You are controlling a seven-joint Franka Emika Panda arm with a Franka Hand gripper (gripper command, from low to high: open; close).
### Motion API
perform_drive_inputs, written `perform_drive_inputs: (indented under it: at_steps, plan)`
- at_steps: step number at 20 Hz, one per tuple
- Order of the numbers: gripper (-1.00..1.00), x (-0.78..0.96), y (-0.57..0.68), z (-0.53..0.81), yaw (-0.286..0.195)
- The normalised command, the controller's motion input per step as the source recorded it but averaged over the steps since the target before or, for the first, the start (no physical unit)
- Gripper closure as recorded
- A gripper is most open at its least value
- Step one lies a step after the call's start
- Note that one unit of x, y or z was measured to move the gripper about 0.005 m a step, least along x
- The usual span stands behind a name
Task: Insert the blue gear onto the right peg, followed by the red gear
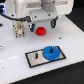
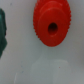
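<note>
The red gear (image 1: 41,31) lies on the table just beside the gripper (image 1: 19,33)

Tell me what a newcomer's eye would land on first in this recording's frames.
The blue gear stands out first, sitting over the plate toward its end at the exterior view's right. Next comes the red gear, lying on the white table beyond the plate, in the upper middle of the wrist view.
</note>
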Motion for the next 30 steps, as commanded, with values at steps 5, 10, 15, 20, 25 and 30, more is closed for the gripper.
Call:
perform_drive_inputs:
  at_steps: [5, 10, 15, 20, 25, 30]
  plan:
    - [-1.00, -0.20, -0.01, -0.26, 0.000]
    - [-1.00, -0.15, -0.02, -0.24, 0.000]
    - [1.00, -0.13, -0.02, -0.20, 0.000]
    - [1.00, -0.08, -0.02, -0.08, 0.000]
    - [1.00, -0.09, 0.00, 0.01, 0.000]
    - [1.00, 0.08, 0.01, 0.39, 0.000]
